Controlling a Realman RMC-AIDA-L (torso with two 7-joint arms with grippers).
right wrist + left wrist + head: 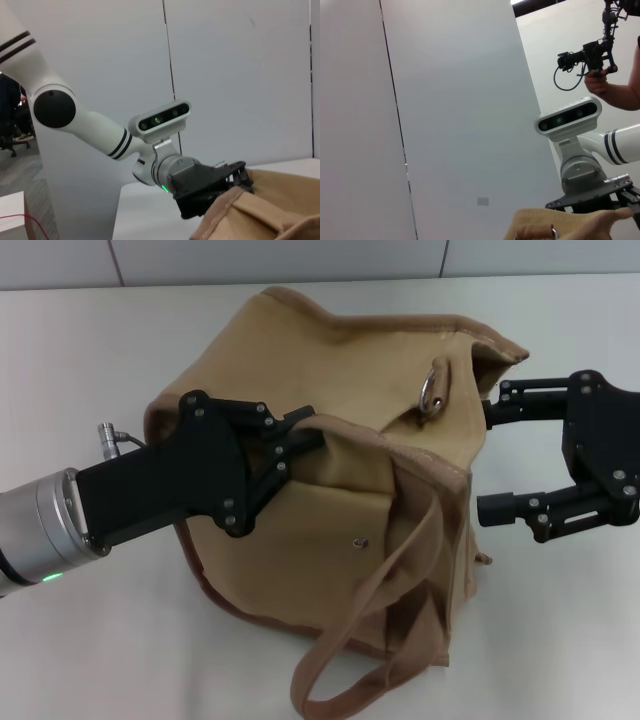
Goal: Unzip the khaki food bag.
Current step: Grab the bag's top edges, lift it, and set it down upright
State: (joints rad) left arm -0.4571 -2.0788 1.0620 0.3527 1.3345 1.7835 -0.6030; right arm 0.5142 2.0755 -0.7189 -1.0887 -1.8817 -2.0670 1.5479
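The left gripper's [305,440] fingers pinch a fold of canvas at the bag's [350,490] top left edge. The right gripper's [488,458] fingers are spread, the upper one touching the bag's top right corner, the lower just beside its side. The bag sits mid-surface [90,360]; its metal ring [435,390] lies on top and a handle [370,640] hangs forward.

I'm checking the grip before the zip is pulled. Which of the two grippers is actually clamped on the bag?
The left gripper, pinching a fold of the khaki food bag at its top edge. The right gripper is spread open beside the bag.
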